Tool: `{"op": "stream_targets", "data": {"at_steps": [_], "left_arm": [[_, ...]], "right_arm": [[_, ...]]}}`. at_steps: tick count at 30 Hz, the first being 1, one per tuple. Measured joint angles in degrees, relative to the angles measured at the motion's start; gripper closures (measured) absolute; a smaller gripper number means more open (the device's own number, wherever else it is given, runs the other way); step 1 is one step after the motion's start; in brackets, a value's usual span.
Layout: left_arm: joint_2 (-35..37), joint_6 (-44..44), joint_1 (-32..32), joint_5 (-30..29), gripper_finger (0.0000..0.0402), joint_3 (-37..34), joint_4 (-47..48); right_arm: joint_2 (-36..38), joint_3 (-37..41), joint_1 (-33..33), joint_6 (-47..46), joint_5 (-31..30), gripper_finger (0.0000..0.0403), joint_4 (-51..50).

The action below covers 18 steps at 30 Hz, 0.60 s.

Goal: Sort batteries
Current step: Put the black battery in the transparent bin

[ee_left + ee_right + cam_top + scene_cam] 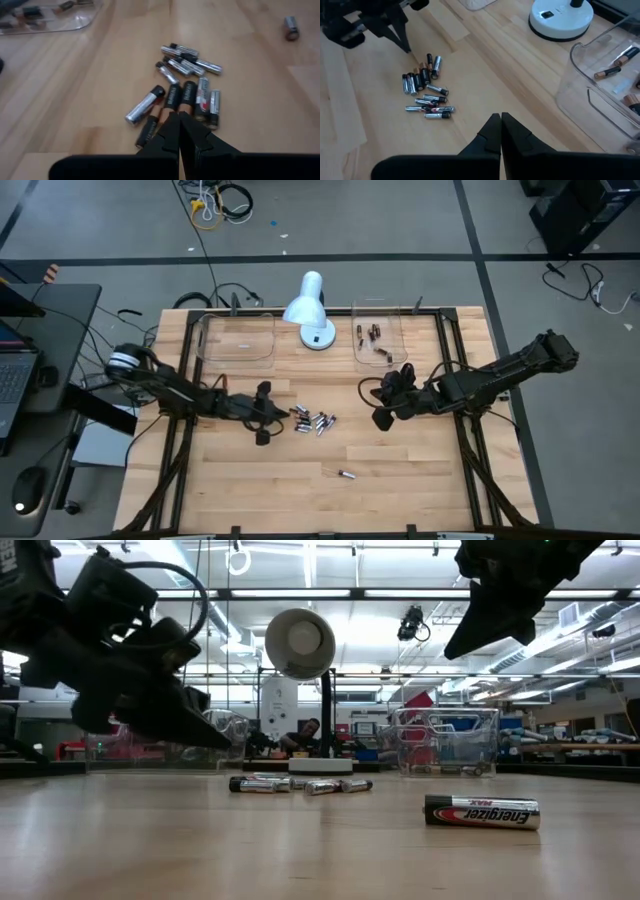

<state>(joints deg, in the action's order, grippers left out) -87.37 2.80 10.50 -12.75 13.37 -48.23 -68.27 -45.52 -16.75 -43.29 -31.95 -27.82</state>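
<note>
- Batteries (313, 421) in a loose pile on the counter (400, 480), about mid-width, just beside the left gripper (280, 412) on its inner side; one stray battery (346, 474) apart, nearer the front edge.
- Left gripper low over the counter, fingers pressed together, holding nothing; tips almost touching the nearest brown-and-black cells (179, 97) in the left wrist view.
- Those nearest cells with long axis roughly along the gripper's pointing line, so probably needing a turned or widened gripper to pinch across them.
- Right gripper (383, 418) raised, fully closed and empty, well apart from the pile, near the clear tray (397, 330) already holding some batteries.
- Left arm clearly nearer to the pile.
</note>
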Motion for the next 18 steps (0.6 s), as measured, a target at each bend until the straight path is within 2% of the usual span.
{"op": "stream_targets", "data": {"at_steps": [5,12,18], "left_arm": [[-2.84,-2.31,-0.33,-2.36,0.0393,-0.04,-2.90],[-5.35,-2.63,-3.03,-3.08,0.0338,-0.02,-3.25],[-7.28,-3.41,-5.30,2.39,0.0293,-0.02,-3.65]], "right_arm": [[-0.02,-0.02,0.00,0.01,-0.02,0.0403,0.38],[-0.02,-0.02,0.00,0.27,-0.02,0.0403,1.05],[-0.02,-0.02,0.00,1.49,-0.04,0.0403,1.80]]}}
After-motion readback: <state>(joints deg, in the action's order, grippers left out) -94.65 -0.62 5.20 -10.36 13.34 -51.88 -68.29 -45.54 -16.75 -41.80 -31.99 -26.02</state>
